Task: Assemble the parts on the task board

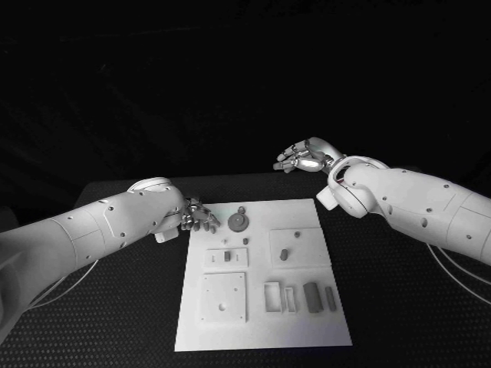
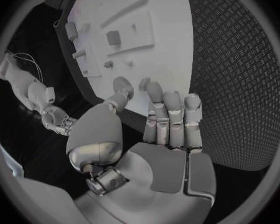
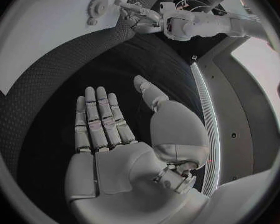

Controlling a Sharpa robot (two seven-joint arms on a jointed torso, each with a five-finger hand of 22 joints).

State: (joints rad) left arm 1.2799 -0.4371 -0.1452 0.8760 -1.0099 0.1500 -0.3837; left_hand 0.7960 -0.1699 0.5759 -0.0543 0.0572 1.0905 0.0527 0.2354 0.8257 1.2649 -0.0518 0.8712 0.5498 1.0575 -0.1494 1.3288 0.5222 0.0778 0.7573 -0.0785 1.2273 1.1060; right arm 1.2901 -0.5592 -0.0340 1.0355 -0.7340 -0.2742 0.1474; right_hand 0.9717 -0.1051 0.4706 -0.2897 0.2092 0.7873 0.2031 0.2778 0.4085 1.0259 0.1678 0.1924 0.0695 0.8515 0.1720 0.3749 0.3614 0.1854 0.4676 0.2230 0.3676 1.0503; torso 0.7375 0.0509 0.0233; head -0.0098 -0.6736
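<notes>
Head view: the white task board (image 1: 262, 307) lies in the middle of the black table (image 1: 423, 322), its far edge toward the back of the table, with grey parts spread over it. A round gear-like part (image 1: 238, 221) sits close to the board's far-left corner, a small peg (image 1: 285, 252) stands on a raised block near the middle, and two open trays and two dark bars crowd toward the near-right edge. A square plate (image 1: 223, 297) with a hole occupies the near-left portion.

The left hand (image 1: 197, 218) hovers at the board's far-left corner just beside the gear, fingers curled and close together, holding nothing; the left wrist view shows its fingertips (image 2: 172, 100) over the board's edge. The right hand (image 1: 304, 156) hangs beyond the board's far edge, well apart from every part, its fingers (image 3: 99, 117) extended with an empty palm.

The likely trouble lies at that crowded corner. A reach for the gear from this angle could drag fingertips across the board's edge and shift the whole board, or nudge the gear flat along the surface instead of lifting it. The small parts may slip from broad fingers.
</notes>
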